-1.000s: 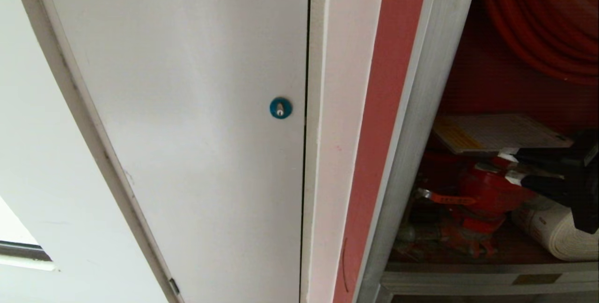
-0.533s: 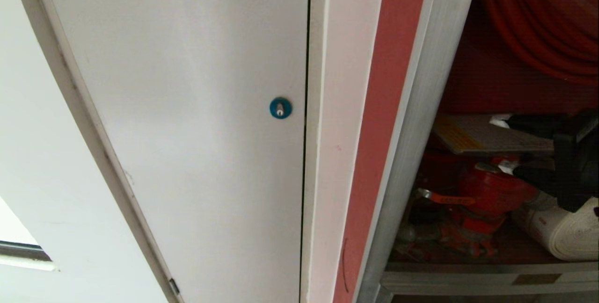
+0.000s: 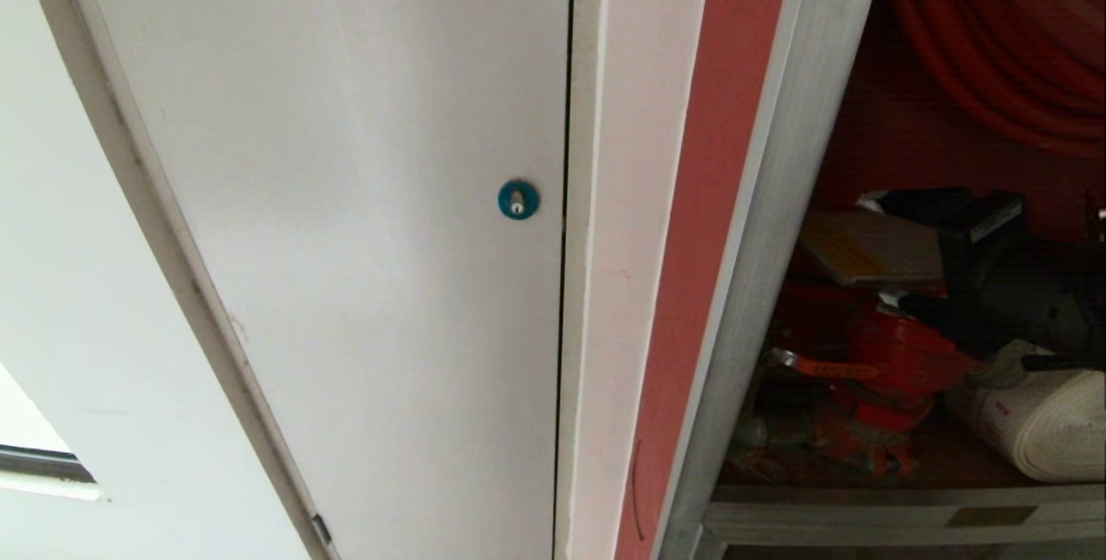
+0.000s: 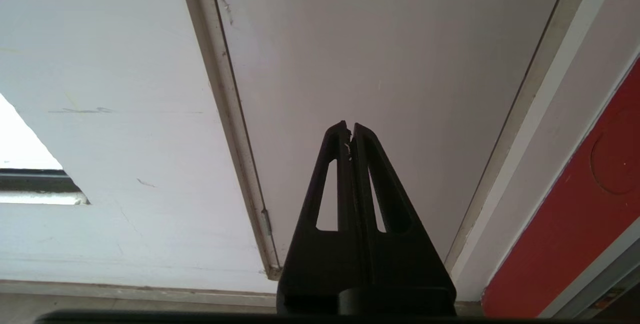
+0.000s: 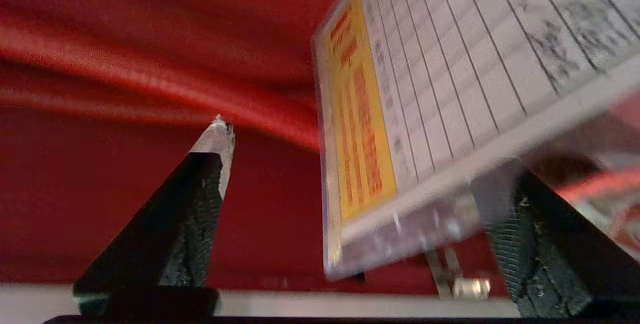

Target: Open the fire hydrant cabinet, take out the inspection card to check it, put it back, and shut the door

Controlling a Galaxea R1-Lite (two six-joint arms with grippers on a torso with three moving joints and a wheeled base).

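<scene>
Here I have the right tool [image 3: 890,251] reached into the open fire hydrant cabinet [image 3: 782,197], its fingers spread wide with nothing pinched; in the right wrist view one finger [image 5: 202,174] stands clear against the red back wall, and the other sits just under the near edge of the inspection card [image 5: 450,104], though I cannot tell whether it touches.

The card lies roughly flat inside the cabinet, above the red valve [image 3: 899,353] and below the coiled red hose [image 3: 994,50], its yellow band turned toward the cabinet's silver frame; it seems to rest on some ledge or on the fittings there, but what carries it is hidden from me. To my eye that is its storing place, so I judge the taking out still to come, and the spread fingers fit a card about to be seized rather than one let go; closing the door is what I take to come last, and the door itself shows in no view.

The white rolled hose [image 3: 1045,422] lies low beside the valve; I would reach further in and close the fingers on the card.

My left tool [image 4: 350,131] hangs parked before the plain white panel [image 3: 346,197], fingers pressed together on nothing.
</scene>
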